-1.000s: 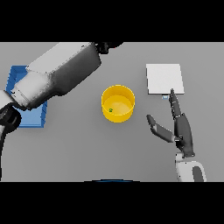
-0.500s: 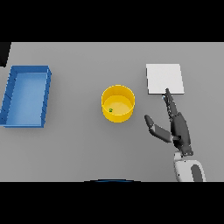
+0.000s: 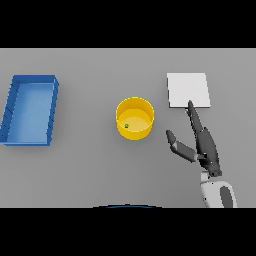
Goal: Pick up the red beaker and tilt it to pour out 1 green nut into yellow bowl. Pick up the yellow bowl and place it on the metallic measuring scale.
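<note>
The grey surface (image 3: 90, 170) spreads across the whole view and carries everything else. Largest on it is a blue tray (image 3: 52, 112), a shallow rectangular bin lying at the far left, its long sides running away from the robot. Next comes the metallic measuring scale (image 3: 188, 90), a pale square plate lying flat at the upper right, well apart from the tray. The right robot hand (image 3: 206, 148) reaches up from the lower right on its white and grey arm; its fingers are straight and held close together, pointing toward the scale, with the longest fingertip (image 3: 190, 105) overlapping the scale's near edge, while the thumb (image 3: 176, 144) is spread out to the left. It holds nothing. The yellow bowl (image 3: 135, 118) stands upright near the middle of the surface, between the tray and the scale, just left of the thumb and not touching it. Inside the bowl, on its bottom toward the left side, lies one small green nut (image 3: 126, 126).
</note>
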Motion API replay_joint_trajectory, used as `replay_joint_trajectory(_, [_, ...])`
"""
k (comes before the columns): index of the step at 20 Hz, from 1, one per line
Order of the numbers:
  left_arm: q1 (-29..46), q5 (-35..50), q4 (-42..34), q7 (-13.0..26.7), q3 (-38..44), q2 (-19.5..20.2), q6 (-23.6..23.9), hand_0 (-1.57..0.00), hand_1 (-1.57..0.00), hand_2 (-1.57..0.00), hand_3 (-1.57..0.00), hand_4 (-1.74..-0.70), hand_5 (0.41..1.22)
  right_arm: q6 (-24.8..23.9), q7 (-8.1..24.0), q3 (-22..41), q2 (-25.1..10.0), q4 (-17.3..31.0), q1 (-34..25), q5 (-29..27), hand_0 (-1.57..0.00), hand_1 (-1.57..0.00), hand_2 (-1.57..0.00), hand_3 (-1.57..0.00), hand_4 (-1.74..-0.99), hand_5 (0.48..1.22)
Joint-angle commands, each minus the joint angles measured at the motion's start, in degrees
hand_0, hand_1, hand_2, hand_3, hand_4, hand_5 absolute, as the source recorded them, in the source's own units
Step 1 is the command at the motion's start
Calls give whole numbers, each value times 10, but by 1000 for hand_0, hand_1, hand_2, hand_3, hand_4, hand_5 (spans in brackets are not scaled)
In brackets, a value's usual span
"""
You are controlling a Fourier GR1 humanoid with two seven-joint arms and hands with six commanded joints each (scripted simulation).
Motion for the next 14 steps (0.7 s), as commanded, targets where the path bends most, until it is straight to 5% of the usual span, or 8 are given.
replay_joint_trajectory(1, [21, 18, -17, 24, 15, -1, 12, -1571, -1571, -1571, -1567, -1741, 1221, 3, -8, 0, -1, -3, 4, -3, 1, 1, 1, 1, -1138, 648])
replay_joint_trajectory(9, [281, 118, -251, 92, 50, -45, 70, -1571, -1571, -1571, -1570, -1741, 1221, 2, -12, 3, -4, -3, 4, 3, 1, 1, 1, 1, -1166, 676])
replay_joint_trajectory(14, [355, 134, -335, 140, 49, -64, 86, -1571, -1571, -1571, -1571, -1741, 984, 1, -4, -4, -4, 5, -5, -3, 1, 1, 1, 1, -1161, 671])
